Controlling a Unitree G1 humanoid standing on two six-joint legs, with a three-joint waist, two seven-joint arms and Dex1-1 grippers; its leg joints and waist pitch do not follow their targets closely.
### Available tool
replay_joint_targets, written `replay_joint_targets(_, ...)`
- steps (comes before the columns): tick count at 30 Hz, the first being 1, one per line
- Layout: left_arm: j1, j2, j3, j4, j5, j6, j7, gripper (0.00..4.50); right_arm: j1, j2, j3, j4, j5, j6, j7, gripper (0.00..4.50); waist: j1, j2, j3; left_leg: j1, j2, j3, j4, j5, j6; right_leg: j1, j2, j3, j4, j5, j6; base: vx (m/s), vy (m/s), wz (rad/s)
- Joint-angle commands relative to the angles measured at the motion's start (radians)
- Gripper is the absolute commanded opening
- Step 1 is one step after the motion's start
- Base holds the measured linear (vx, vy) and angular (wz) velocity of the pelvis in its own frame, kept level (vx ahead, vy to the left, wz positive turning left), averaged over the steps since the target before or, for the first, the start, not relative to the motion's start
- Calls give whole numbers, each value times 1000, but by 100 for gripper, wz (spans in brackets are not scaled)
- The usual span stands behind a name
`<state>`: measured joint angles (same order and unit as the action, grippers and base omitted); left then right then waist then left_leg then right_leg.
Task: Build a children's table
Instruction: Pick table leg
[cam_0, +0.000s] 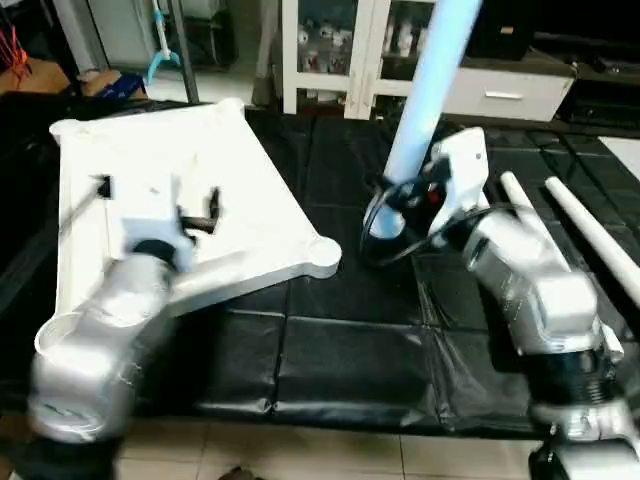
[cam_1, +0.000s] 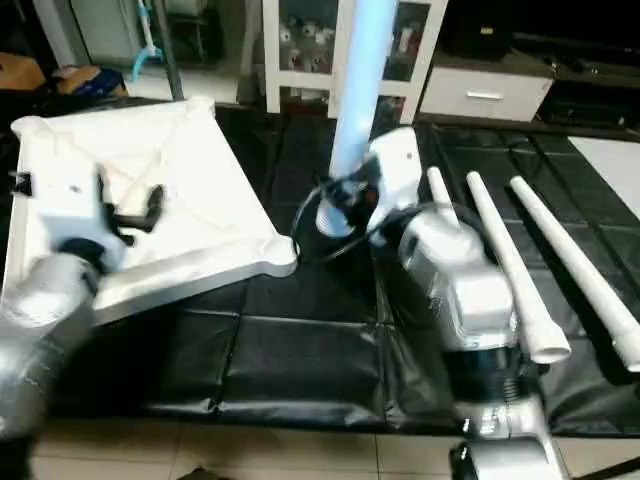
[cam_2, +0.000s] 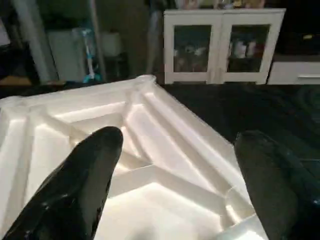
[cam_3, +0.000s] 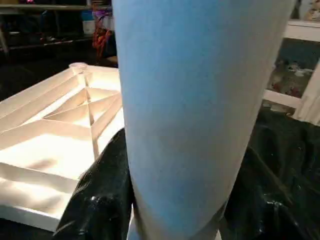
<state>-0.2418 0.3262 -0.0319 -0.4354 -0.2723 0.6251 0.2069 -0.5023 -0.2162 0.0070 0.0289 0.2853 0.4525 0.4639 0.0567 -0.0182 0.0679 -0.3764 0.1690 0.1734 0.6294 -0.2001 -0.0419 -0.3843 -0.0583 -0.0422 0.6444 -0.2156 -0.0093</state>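
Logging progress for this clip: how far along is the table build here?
Early. The white plastic square top lies ribbed underside up on the black mat, and no leg shows in its visible corner sockets. In hand: the right gripper holds one long tapered white leg upright. The left gripper hovers open over the top. Three white legs lie on the mat, waiting.

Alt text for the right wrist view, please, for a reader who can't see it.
Two black fingers clamp a thick white tapered plastic leg standing upright close to the camera. Behind it lies the white square plastic tabletop, ribbed underside up, on a black mat.
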Motion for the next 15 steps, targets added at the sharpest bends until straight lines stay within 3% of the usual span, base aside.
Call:
replay_joint_targets(1,16,-18,-32,-1,54,-97,-3,404,18,13,-19,-19,10,-40,-15,188,-5,12,-66,13,55,-26,-90,-214,-67,34,-72,50,-88,-166,-144,0,0,0)
replay_joint_targets(3,22,-23,-41,-2,74,-114,1,404,35,18,-34,-14,28,-19,-11,188,-8,11,-67,13,55,-26,-89,-209,-63,33,-71,51,-87,-159,-140,0,0,0)
replay_joint_targets(4,23,-24,-43,-2,76,-117,-5,404,41,18,-38,-15,31,-16,-10,188,-8,21,-67,15,54,-27,-89,-213,-66,31,-71,51,-86,-158,-141,0,0,0)
replay_joint_targets(5,24,-26,-46,1,79,-122,-15,404,49,17,-42,-15,31,-17,-9,188,-12,15,-66,14,54,-26,-89,-220,-66,31,-69,50,-88,-160,-140,0,0,0)
replay_joint_targets(6,24,-27,-48,4,81,-125,-18,404,53,13,-42,-14,28,-21,-7,188,-12,17,-64,20,54,-27,-92,-264,-71,31,-69,48,-89,-206,-136,0,0,0)
replay_joint_targets(8,29,-26,-66,23,111,-148,-32,404,72,0,-35,-6,10,-52,-1,188,-18,26,-58,44,54,-31,-100,-425,-82,28,-65,41,-106,-369,-114,0,0,0)
replay_joint_targets(9,31,-25,-72,27,121,-157,-36,404,76,-3,-30,-7,5,-59,1,188,-20,26,-57,53,53,-31,-103,-466,-77,29,-62,36,-113,-409,-110,0,0,0)
replay_joint_targets(10,33,-23,-78,28,129,-161,-39,404,80,-4,-28,-8,2,-63,1,188,-21,34,-56,62,52,-31,-107,-501,-66,33,-60,33,-121,-440,-111,0,0,0)
replay_joint_targets(11,38,-23,-86,30,143,-170,-44,404,87,-4,-25,-11,1,-67,3,188,-26,30,-54,68,51,-30,-110,-523,-57,36,-55,27,-128,-459,-114,0,0,0)
replay_joint_targets(12,40,-26,-89,31,147,-173,-44,404,91,-4,-26,-12,3,-66,4,188,-30,26,-55,66,48,-29,-112,-515,-39,51,-55,25,-133,-462,-125,0,0,0)
replay_joint_targets(13,42,-34,-88,32,143,-175,-47,404,94,-5,-24,-16,3,-68,4,188,-20,15,-54,6,32,-46,-120,-466,9,94,-80,8,-132,-462,-120,0,0,0)
replay_joint_targets(14,43,-35,-90,31,144,-174,-50,404,97,-4,-23,-20,7,-66,5,188,-18,30,-61,-10,25,-55,-118,-404,69,116,-104,-11,-146,-506,-103,37,8,28)
replay_joint_targets(15,44,-35,-93,31,146,-174,-52,404,99,-3,-23,-23,9,-65,5,188,-24,33,-60,-15,24,-60,-113,-371,91,124,-113,-19,-153,-515,-103,37,8,28)
